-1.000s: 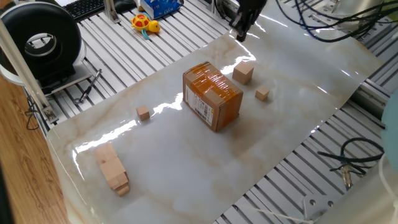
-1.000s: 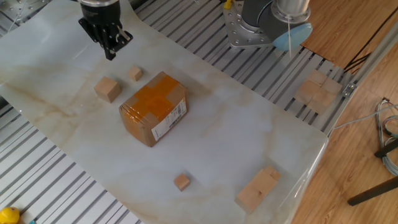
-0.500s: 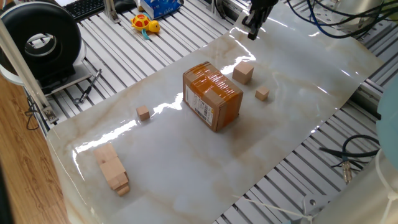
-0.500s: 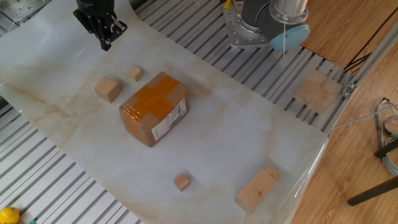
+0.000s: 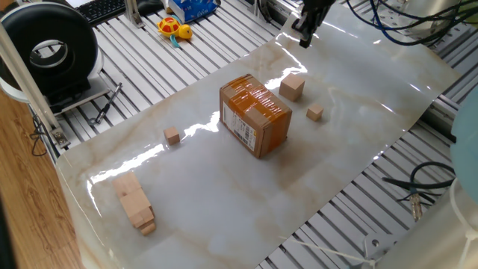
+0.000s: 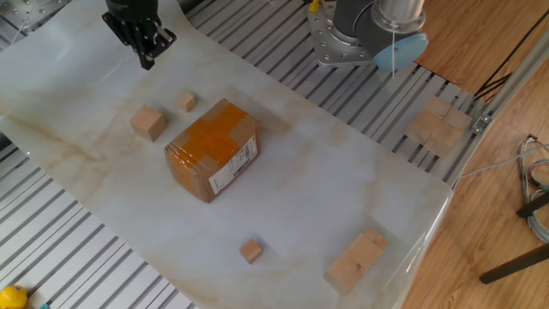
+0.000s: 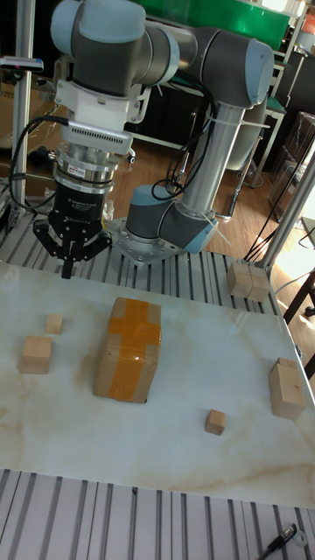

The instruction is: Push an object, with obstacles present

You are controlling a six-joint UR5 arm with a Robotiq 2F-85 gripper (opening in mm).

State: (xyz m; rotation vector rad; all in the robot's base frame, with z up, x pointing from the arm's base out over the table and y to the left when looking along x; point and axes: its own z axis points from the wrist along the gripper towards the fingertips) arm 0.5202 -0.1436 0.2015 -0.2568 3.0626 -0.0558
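Observation:
The object, a plain light-wood cube (image 5: 292,88) (image 6: 148,123) (image 7: 36,354), rests on the marble sheet beside the orange-brown cardboard box (image 5: 255,116) (image 6: 213,148) (image 7: 129,348). My gripper (image 5: 305,37) (image 6: 147,60) (image 7: 68,267) hangs above the sheet's edge, beyond the cube and apart from it. Its fingers are together and hold nothing. One tiny cube (image 5: 315,112) (image 6: 187,101) (image 7: 54,324) lies near the object. Another tiny cube (image 5: 172,135) (image 6: 250,251) (image 7: 215,422) sits on the box's far side.
Long pale wooden blocks (image 5: 134,202) (image 6: 356,260) (image 7: 286,387) lie at one corner of the sheet. More wooden blocks (image 6: 437,124) (image 7: 248,280) sit on the slatted frame near the arm's base (image 6: 343,39). A black spool (image 5: 48,48) and a yellow toy (image 5: 173,30) stand off the sheet.
Over the first half second my gripper drew back from the cube toward the sheet's edge. It is still moving slowly. No object moved.

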